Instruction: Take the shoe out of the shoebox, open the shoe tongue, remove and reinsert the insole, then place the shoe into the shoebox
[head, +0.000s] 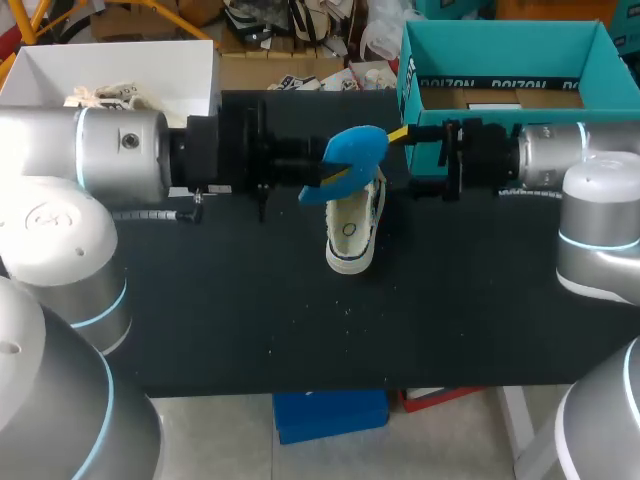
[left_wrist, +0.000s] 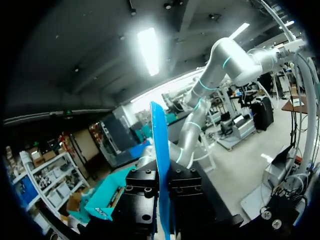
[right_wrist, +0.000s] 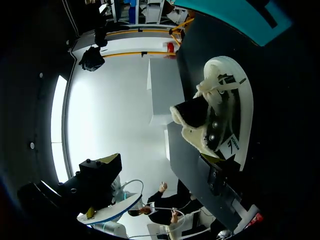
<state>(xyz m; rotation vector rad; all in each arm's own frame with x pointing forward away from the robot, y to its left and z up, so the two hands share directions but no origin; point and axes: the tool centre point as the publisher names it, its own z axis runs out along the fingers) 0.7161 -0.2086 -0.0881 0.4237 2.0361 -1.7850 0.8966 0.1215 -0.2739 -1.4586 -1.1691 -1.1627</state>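
A white sneaker rests on the black table, just below both grippers. My left gripper comes in from the left and is shut on the blue insole, holding it in the air above the shoe. In the left wrist view the insole stands edge-on between the black jaws. My right gripper hovers open right of the insole, well below it. The right wrist view looks down on the sneaker, its mouth and laces showing, with the held insole beyond it. The teal shoebox stands at the back right.
A white open box with cloth-like things inside sits at the back left. The teal shoebox is directly behind my right arm. Bare black table stretches in front of the shoe to the near edge.
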